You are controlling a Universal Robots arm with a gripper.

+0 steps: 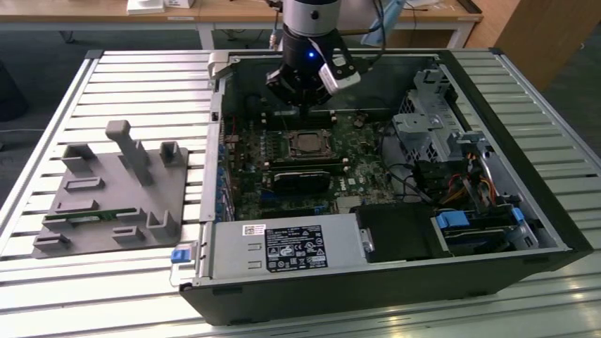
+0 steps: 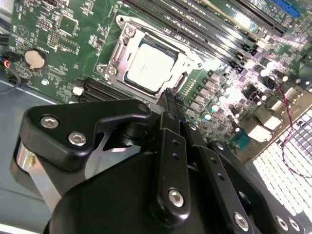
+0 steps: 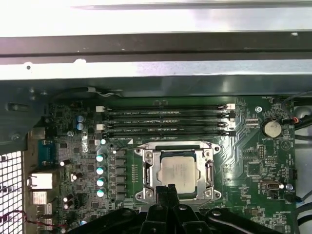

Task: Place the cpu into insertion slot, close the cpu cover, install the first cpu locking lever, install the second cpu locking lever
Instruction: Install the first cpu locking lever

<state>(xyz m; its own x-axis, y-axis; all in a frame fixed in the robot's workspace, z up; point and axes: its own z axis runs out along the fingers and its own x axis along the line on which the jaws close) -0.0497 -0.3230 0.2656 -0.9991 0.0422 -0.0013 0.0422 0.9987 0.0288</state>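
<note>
The cpu (image 1: 305, 144) (image 2: 150, 66) (image 3: 178, 170) lies flat in the insertion slot (image 3: 146, 168) on the green motherboard, silver top up. The cpu cover (image 2: 187, 56) (image 3: 168, 147), a silvery frame, lies down around it with the chip showing through its window. My gripper (image 1: 298, 104) (image 2: 169, 96) (image 3: 166, 188) hovers just above the slot's edge, slightly to one side of the chip. Its black fingers (image 2: 170, 141) are pressed together and hold nothing. I cannot tell how the thin locking levers beside the slot stand.
The open computer case (image 1: 554, 232) lies on a slatted metal table. A black fan shroud (image 1: 302, 179), power supply (image 1: 281, 246) and drive cages (image 1: 441, 134) surround the slot. Memory slots (image 3: 165, 122) run beside it. A grey fixture (image 1: 112, 190) sits at the exterior view's left.
</note>
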